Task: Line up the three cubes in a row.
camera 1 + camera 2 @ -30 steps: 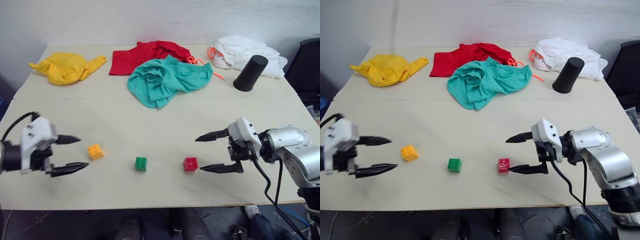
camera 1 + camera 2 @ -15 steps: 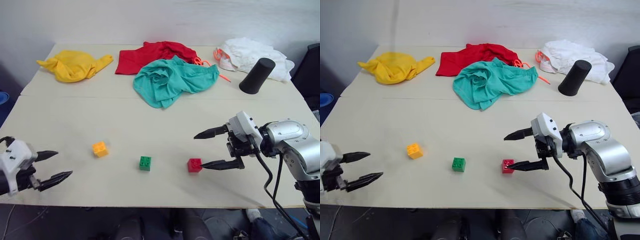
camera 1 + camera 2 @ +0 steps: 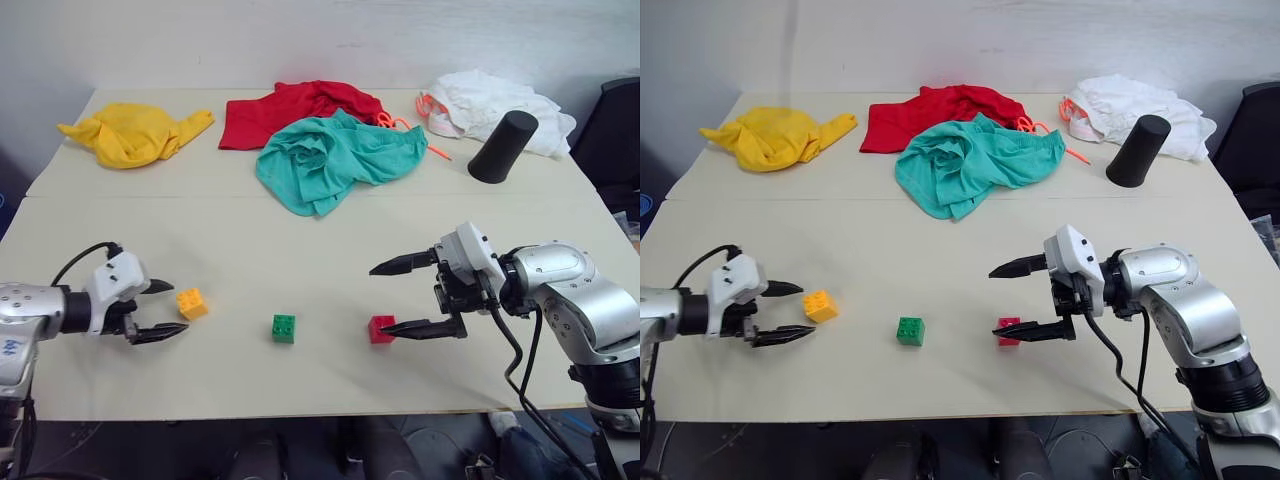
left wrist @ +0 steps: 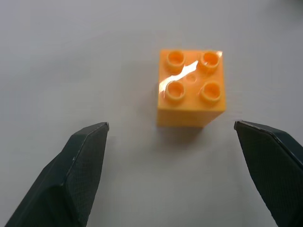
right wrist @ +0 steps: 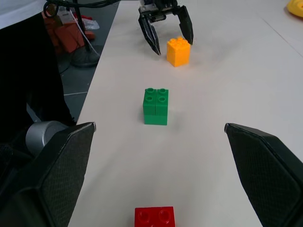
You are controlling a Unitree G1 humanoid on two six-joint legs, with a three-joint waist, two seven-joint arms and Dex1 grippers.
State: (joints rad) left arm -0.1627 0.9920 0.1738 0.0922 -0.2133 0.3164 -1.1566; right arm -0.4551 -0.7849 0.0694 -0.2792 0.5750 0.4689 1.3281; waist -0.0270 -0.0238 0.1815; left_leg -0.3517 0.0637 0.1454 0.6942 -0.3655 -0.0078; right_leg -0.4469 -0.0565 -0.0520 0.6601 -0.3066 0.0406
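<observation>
So there's a pale beige table (image 3: 300,240) against a white wall, and the three toy bricks are sitting near its front edge, spaced apart in a rough line: yellow-orange brick (image 3: 191,303) on the left, green brick (image 3: 283,328) in the middle, red brick (image 3: 380,329) on the right. The left gripper (image 3: 165,309) is hanging wide open just beside the yellow-orange one, not touching it. The right gripper (image 3: 385,298) is gaping too, its lower finger right by the red brick. Yellow cloth (image 3: 135,133), red cloth (image 3: 290,108), teal cloth (image 3: 335,158), white cloth (image 3: 490,100) and a black cone-shaped cup (image 3: 502,147) are lying at the back.
</observation>
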